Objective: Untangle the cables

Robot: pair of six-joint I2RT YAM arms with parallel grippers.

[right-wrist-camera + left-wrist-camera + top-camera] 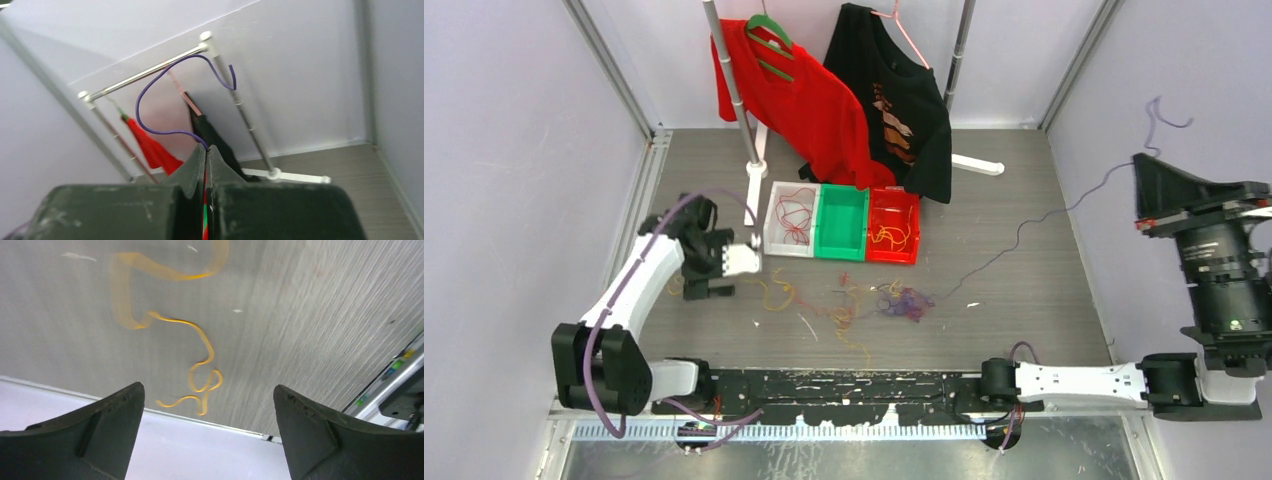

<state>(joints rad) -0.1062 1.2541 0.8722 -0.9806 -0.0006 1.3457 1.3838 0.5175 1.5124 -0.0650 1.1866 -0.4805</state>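
Observation:
The cables lie as a loose tangle (894,300) of purple, red and yellow strands in the middle of the table. One long purple cable (1024,225) runs from that tangle up to my right gripper (1142,162), which is raised high at the right and shut on it. In the right wrist view the purple cable (150,87) curls out above the closed tips of the right gripper (206,148). My left gripper (692,252) hovers at the table's left side. In its wrist view the left gripper (207,389) is open and empty above a curly yellow cable (200,340) on the table.
Three bins stand behind the tangle: a white bin (771,235) holding red strands, a green bin (841,245), and a red bin (894,255) holding yellow strands. A clothes rack (724,60) at the back carries a red shirt (809,110) and a black shirt (894,90).

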